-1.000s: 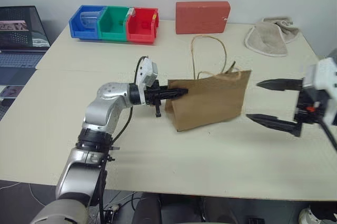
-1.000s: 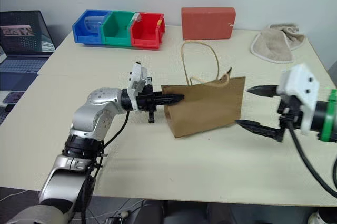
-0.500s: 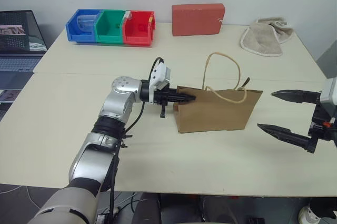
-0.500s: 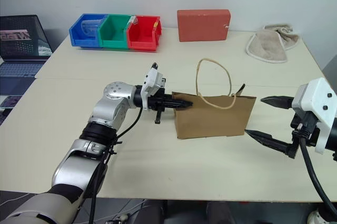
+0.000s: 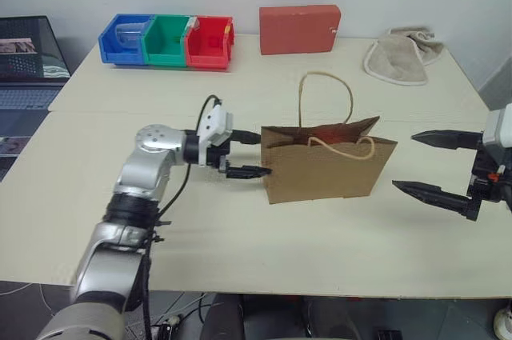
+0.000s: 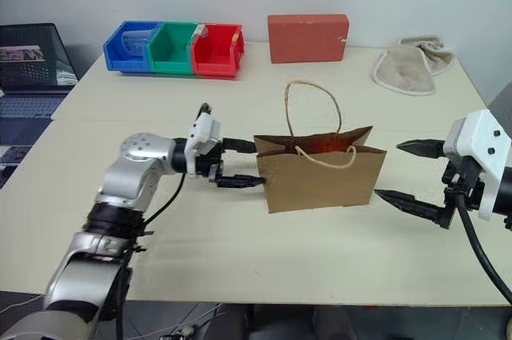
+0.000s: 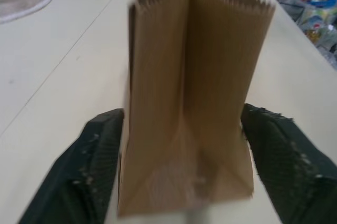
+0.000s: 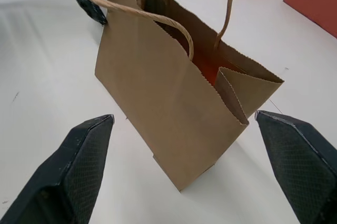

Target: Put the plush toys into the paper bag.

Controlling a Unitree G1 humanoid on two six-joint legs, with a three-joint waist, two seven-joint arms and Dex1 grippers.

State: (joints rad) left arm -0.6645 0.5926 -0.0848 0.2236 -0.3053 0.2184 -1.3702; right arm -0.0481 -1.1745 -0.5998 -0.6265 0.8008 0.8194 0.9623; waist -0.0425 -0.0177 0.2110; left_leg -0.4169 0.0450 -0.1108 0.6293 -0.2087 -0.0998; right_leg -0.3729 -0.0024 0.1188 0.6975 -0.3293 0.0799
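The brown paper bag (image 5: 328,166) stands upright in the middle of the table with its mouth open and its cord handles (image 5: 324,96) looped above it. An orange patch (image 8: 205,70) shows inside the mouth; I cannot tell whether it is one of the plush toys, which are otherwise hidden. My left gripper (image 5: 250,154) is open at the bag's left end, with one finger (image 7: 95,166) on each side of that narrow end and a small gap to the paper. My right gripper (image 5: 406,162) hangs open just right of the bag, apart from it.
Blue, green and red bins (image 5: 168,38) line the table's far left. A red-orange box (image 5: 300,28) stands at the far middle and a beige towel (image 5: 400,56) lies at the far right. A laptop (image 5: 28,60) sits off the table's left edge.
My left gripper was shut on the bag's left edge; it has opened, let go and drawn back a little to the left. The bag now stands on its own. The right arm has barely moved.
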